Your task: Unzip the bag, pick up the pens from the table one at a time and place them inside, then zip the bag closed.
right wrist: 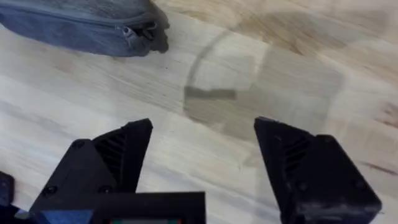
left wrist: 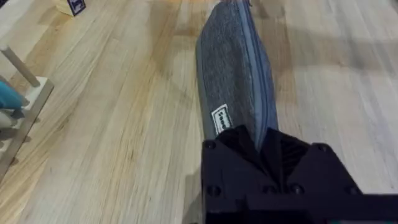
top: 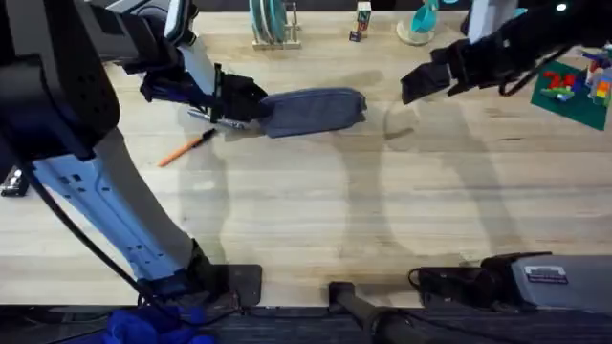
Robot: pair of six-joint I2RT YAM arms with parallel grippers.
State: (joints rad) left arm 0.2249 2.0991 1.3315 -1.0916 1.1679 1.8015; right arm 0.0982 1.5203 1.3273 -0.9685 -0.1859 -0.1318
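Observation:
The blue-grey bag (top: 316, 108) lies lengthwise on the table (top: 316, 210), zip shut as far as I can see. My left gripper (top: 241, 101) is shut on the bag's left end; in the left wrist view the bag (left wrist: 233, 74) stretches away from that gripper (left wrist: 261, 146). An orange pen (top: 185, 148) with a black tip lies in front of and left of it. A slim silvery pen (top: 218, 121) lies just under the left gripper. My right gripper (top: 421, 82) hovers open to the right of the bag, apart from it. Its wrist view shows the open gripper (right wrist: 202, 155), the bag's end (right wrist: 81, 28) and the zip pull (right wrist: 134, 31).
A wooden rack (top: 273, 27) with teal items stands at the back, next to a small block (top: 362, 17) and a teal object (top: 419, 21). A green brick plate (top: 574, 88) sits at the far right. A black object (top: 11, 182) lies at the left edge.

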